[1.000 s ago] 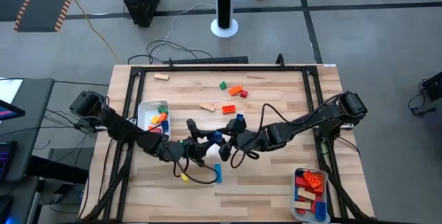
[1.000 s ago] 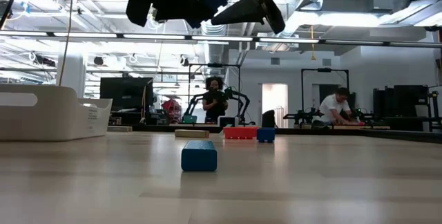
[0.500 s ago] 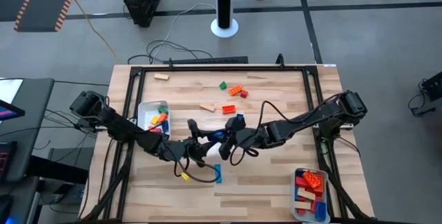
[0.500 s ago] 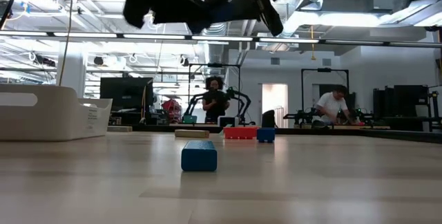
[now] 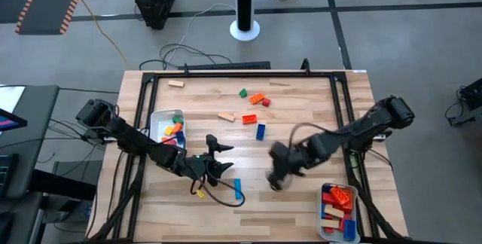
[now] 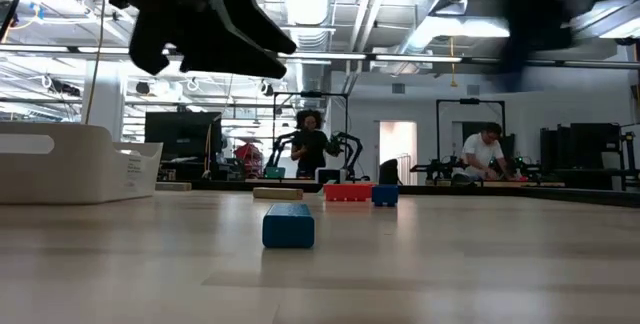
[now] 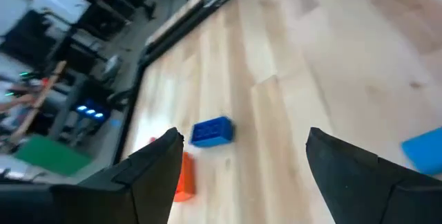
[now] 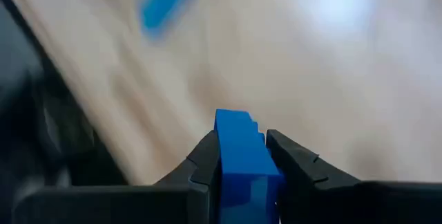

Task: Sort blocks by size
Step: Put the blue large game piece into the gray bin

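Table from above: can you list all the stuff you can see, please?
table: one, pale wood, under everything.
left tray: one, white, left side, holds mixed blocks.
right tray: one, white, front right corner, holds mixed blocks.
tan blocks: two, one far left corner, one nearer the middle.
green block: one, far middle.
orange brick: one, beside the green block.
blue brick: one, table middle.
light blue bar: one, near the front.
held block: one, blue, in the right end effector.
left end effector: open, empty, over the middle.
right end effector: shut on the held block.
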`<state>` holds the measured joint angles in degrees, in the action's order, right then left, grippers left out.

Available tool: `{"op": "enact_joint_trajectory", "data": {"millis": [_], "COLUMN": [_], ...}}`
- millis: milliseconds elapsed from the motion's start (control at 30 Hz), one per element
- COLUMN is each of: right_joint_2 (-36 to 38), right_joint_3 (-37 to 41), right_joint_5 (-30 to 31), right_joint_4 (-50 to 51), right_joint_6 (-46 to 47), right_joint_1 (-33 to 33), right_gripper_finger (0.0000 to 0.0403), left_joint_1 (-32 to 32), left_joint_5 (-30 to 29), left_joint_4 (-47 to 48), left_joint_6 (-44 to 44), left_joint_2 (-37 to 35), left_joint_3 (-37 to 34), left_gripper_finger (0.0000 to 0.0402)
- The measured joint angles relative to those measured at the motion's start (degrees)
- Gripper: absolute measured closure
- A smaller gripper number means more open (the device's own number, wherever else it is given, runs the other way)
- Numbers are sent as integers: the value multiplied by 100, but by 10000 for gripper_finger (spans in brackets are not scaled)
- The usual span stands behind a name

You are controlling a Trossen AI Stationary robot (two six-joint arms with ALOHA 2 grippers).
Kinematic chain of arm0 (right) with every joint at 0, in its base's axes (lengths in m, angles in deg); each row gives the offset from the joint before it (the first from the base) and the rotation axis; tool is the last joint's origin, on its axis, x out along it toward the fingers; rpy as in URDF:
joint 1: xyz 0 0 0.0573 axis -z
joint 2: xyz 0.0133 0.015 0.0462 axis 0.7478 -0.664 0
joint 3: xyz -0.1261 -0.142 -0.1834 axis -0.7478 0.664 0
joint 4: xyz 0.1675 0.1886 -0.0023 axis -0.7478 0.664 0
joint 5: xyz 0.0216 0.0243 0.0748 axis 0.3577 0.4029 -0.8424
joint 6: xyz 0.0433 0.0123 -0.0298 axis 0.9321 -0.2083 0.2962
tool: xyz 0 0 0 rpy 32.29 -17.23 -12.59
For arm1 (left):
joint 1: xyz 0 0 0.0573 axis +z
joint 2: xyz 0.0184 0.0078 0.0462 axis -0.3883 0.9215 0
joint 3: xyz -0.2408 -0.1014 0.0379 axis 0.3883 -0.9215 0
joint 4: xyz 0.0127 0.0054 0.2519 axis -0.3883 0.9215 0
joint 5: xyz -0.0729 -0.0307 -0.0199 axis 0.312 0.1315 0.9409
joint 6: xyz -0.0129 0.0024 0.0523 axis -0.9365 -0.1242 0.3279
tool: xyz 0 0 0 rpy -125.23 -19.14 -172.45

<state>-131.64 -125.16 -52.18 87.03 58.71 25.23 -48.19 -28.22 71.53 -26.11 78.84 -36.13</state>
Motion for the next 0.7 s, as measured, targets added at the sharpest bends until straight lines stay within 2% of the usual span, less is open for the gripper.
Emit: {"op": "enact_joint_trajectory", "data": {"millis": [100,167,267,467,600,700], "right_joint_2": [193,334,541,582,463,320], "right_joint_3": [0,0,0,1,112,164], "right_joint_5": [-965,-1242,-1245,-1054,-951,-924], "right_joint_4": [728,824,833,1447,1579,1630], "right_joint_6": [815,1354,2247,4638,5834,6099], "right_joint_1": [-561,-1031,-1747,-3013,-3541,-3614], "right_gripper_finger": [290,290,281,272,273,254], "left_joint_1": [0,0,-12,-17,-18,-35], "left_joint_5": [252,342,341,341,563,1019], "left_joint_4": [80,92,94,117,134,163], "left_joint_6": [-130,-156,-159,-173,-175,-178], "left_joint_2": [0,0,0,0,0,0], "left_joint_3": [0,0,0,0,0,0], "left_gripper_finger": [109,111,113,113,113,114]}}
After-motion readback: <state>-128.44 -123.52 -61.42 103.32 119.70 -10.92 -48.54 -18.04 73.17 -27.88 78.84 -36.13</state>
